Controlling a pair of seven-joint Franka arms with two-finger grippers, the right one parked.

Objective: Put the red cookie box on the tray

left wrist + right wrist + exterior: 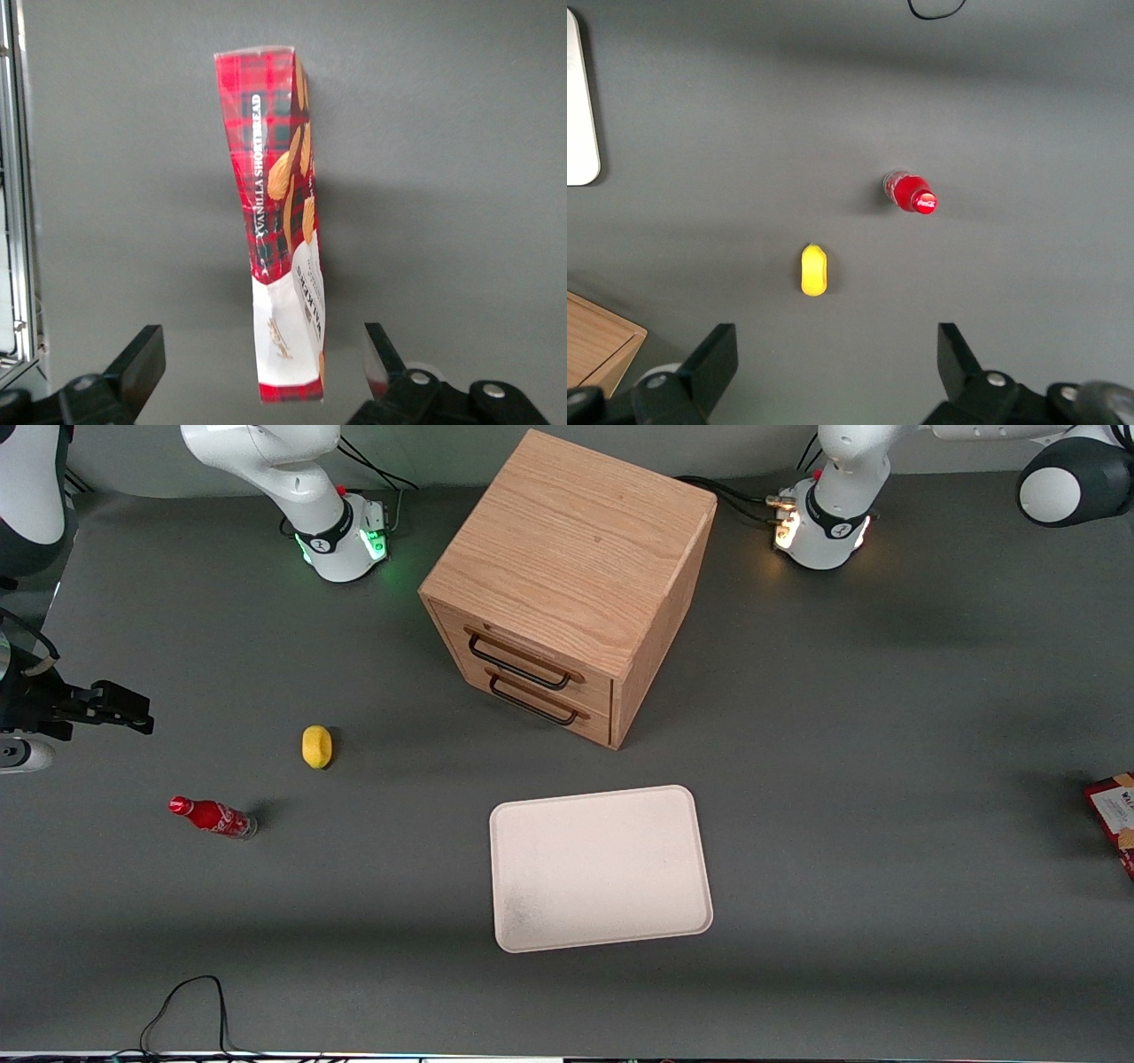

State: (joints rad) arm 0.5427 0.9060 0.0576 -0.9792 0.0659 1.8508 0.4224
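Note:
The red cookie box [1114,815] lies on the grey table at the working arm's end, cut off by the edge of the front view. In the left wrist view the red cookie box [279,221] is a long tartan carton with a white label end and cookie pictures. My gripper [263,341] hovers above the white end of the box, open, with one dark finger [142,363] on each side and a wide gap to the carton. The gripper itself is outside the front view. The pale tray [601,868] lies bare in the middle of the table, nearer the front camera than the cabinet.
A wooden two-drawer cabinet [567,584] stands above the tray in the front view. A yellow lemon [316,746] and a small red soda bottle [213,817] lie toward the parked arm's end. A black cable [186,1001] loops at the front edge. A metal rail [18,177] runs beside the box.

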